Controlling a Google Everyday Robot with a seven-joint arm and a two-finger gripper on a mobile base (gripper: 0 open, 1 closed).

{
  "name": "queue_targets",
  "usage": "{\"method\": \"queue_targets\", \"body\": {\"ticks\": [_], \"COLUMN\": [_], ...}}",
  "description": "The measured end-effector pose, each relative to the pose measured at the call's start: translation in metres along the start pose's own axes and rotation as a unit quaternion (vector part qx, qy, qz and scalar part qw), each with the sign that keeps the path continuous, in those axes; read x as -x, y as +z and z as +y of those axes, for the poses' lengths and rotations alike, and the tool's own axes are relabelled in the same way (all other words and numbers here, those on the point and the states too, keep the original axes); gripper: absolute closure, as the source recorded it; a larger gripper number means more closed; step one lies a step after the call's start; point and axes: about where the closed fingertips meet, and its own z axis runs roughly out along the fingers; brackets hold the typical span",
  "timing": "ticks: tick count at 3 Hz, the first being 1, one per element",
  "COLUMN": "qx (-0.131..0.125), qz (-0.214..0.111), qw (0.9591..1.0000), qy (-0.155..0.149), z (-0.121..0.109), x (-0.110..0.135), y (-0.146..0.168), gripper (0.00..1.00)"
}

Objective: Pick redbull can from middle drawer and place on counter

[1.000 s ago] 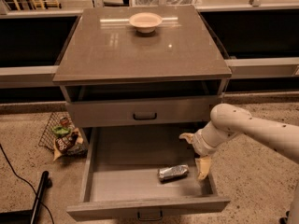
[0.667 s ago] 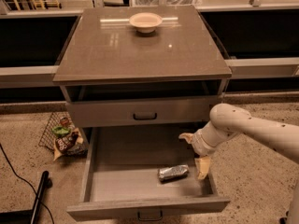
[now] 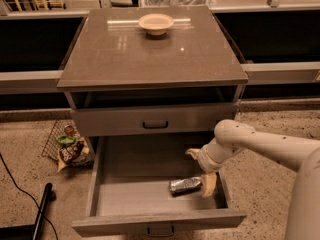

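The redbull can (image 3: 185, 185) lies on its side on the floor of the open middle drawer (image 3: 132, 186), toward its right front. My gripper (image 3: 201, 169) hangs inside the drawer at its right side, open, with one fingertip (image 3: 208, 185) just right of the can and the other up behind it. It holds nothing. The counter (image 3: 150, 59) is the glossy slab on top of the cabinet, above and behind the drawer.
A tan bowl (image 3: 156, 23) sits at the back of the counter. The closed upper drawer front (image 3: 155, 120) overhangs the open drawer. A wire basket of snacks (image 3: 70, 146) and a black pole with a cable (image 3: 42, 209) lie on the floor at left.
My gripper has shifted slightly left and down, closer to the can. The can has not moved.
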Motion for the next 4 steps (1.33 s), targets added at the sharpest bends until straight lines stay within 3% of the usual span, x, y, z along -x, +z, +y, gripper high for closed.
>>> {"method": "queue_targets", "body": {"ticks": [3,4], "qx": [0.023,0.026], "qz": [-0.032,-0.035], "qw": [0.9989,0.9986], "qy": [0.025,0.029], "z": [-0.002,-0.004], "x": [-0.006,-0.008], "y": [0.076,0.09], "gripper": [0.0,0.18]}}
